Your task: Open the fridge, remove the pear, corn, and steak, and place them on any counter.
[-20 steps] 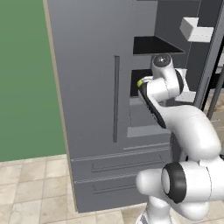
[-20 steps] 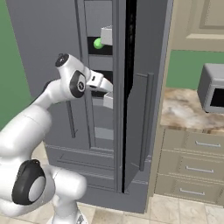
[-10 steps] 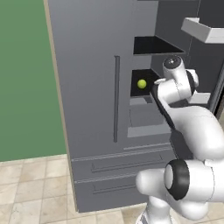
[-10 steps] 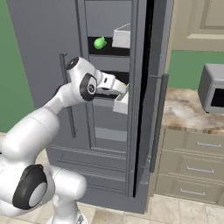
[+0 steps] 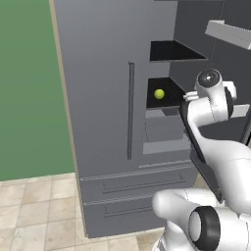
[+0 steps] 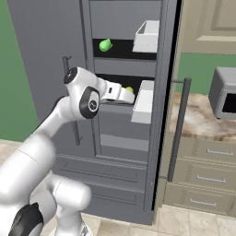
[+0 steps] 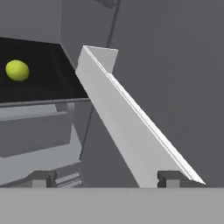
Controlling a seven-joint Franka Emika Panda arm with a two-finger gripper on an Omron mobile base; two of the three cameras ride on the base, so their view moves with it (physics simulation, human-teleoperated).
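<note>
The fridge [image 6: 124, 110] stands with its right door swung wide open, so the white door shelves [image 6: 144, 102] face into the gap and the inner shelves are free to reach; the left door [image 5: 108, 98] is shut. The pear [image 5: 159, 93] lies on a dark inner shelf, and in the hand view it sits at about 10 o'clock, well apart from the tool. The corn [image 6: 105, 44] lies one shelf higher, at about 12 o'clock from the pear in the right base view. I cannot find the steak in these pictures. The tool [image 7: 104, 178] is at the door opening, near a white door shelf that crosses the hand view diagonally. Its two finger tips [image 7: 168, 177] stand apart with nothing between them, so the tool is spread and holds nothing. I judge that the door-opening step is still in hand and that the reach for the pear has not begun. The arm is bent at the elbow probably to pass between the open door and the fridge body. The surface [image 6: 203, 120] with the microwave [image 6: 225, 93] lies at 3 o'clock of the fridge, a near place for setting things down. One risk is that the wrist touches the door shelf while going in.
</note>
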